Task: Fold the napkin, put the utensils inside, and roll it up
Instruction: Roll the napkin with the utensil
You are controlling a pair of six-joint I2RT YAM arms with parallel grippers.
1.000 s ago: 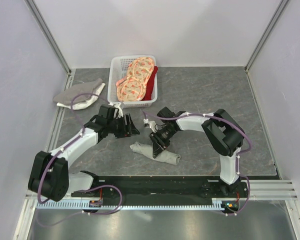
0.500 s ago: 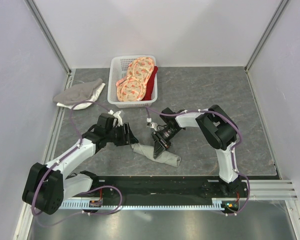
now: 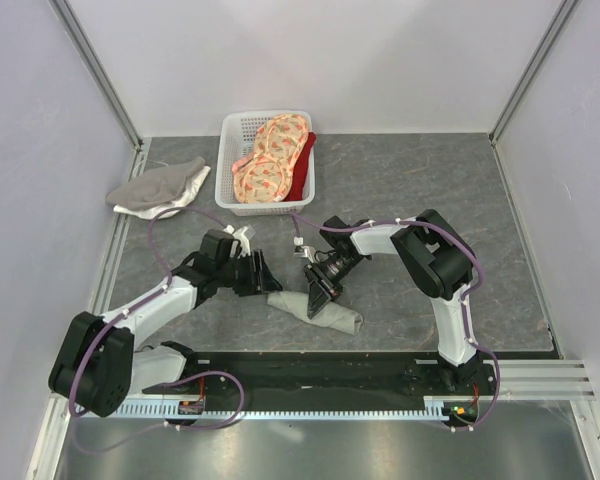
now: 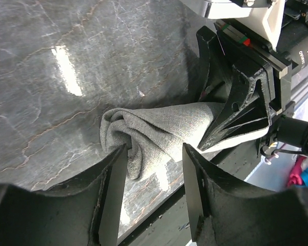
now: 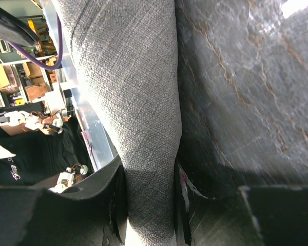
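Top external, napkin [image 3: 340, 317] near table edge [image 3: 380, 349], right pincer [image 3: 314, 304] gripping it, left pincer [image 3: 271, 282] spread

Plain grey-green napkin [image 3: 340, 318], orange-pink patterned cloths [image 3: 270, 165], white basket [image 3: 227, 160], seemingly red cloth [image 3: 303, 170].

Grey table [image 3: 410, 170]: napkin [image 3: 315, 308], basket [image 3: 223, 160], cloth [image 3: 160, 187]

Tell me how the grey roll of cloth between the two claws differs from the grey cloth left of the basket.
The napkin is rolled into a tube; the grey-and-white cloth lies in a loose heap. The napkin is plain grey-green; the grey-and-white cloth shows a white edge. The right gripper pinches the napkin and the left gripper straddles its end; no gripper holds the grey-and-white cloth. Both are soft fabric on the table.
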